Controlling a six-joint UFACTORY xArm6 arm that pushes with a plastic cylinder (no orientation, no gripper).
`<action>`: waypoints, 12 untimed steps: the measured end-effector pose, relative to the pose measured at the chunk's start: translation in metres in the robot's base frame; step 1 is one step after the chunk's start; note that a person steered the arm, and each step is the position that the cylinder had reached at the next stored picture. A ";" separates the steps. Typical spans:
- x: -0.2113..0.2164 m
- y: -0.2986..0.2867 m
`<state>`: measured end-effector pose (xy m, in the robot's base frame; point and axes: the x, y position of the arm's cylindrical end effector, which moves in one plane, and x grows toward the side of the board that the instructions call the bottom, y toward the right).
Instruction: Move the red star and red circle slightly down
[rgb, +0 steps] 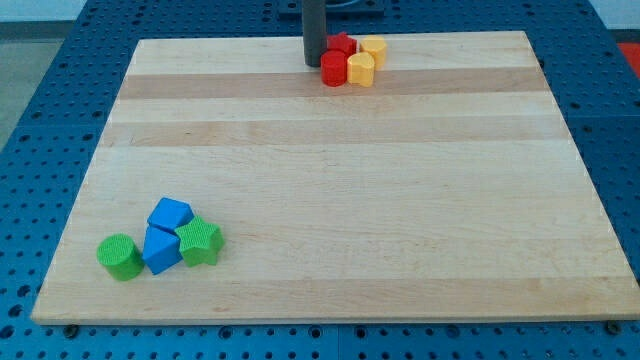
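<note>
The red star (342, 44) and the red circle (334, 70) sit near the board's top edge, a little right of the middle. They touch each other, the circle just below the star. My tip (313, 64) stands on the board just left of both, close to or touching the red circle. Two yellow blocks, one at the top (373, 47) and one below it (361, 69), press against the red ones on their right.
At the view's bottom left lies a cluster: a green circle (120, 257), two blue blocks, one above (169, 214) and one below (161, 250), and a green star (200, 241). The wooden board (330, 190) lies on a blue perforated table.
</note>
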<state>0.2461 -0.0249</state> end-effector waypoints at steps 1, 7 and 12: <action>0.000 0.000; -0.052 0.009; 0.001 0.039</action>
<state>0.2471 0.0146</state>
